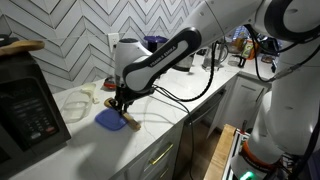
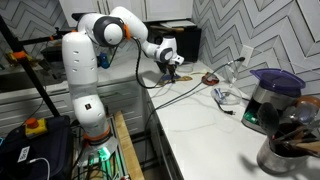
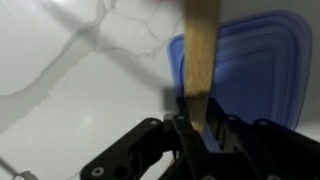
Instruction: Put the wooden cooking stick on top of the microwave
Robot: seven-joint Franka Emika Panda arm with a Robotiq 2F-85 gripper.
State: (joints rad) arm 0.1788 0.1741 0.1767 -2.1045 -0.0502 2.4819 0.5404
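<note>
**Fingers pinch the wooden stick over a blue lid**

Fingers [image 3: 184, 130] press in from both sides on the narrow handle of the wooden cooking stick [image 3: 200, 45], so the gripper [image 3: 200, 125] has it clamped. This is plain in the wrist view.

One big thing in the room is the microwave [image 1: 30, 105], a black box with a dark door and a panel of pale buttons, standing at the end of the counter [image 1: 170, 100]. It is well apart from the stick. A flat brown board [image 1: 22, 45] already lies on its top.

Bigger still is the white arm [image 1: 165, 50], which bends low across the worktop and partly hides what lies behind it. A dark lidded jug [image 2: 272, 100] and a pot of utensils [image 2: 290, 150] stand at the near end in an exterior view.

Under the stick lies a smooth, square blue lid [image 1: 107, 118] with rounded corners. Whether the stick's broad end touches it I cannot tell. The wood is pale, matte and straight-grained.

Grey veins run through the glossy white counter, and herringbone tiles [image 1: 70, 30] cover the wall behind.
</note>
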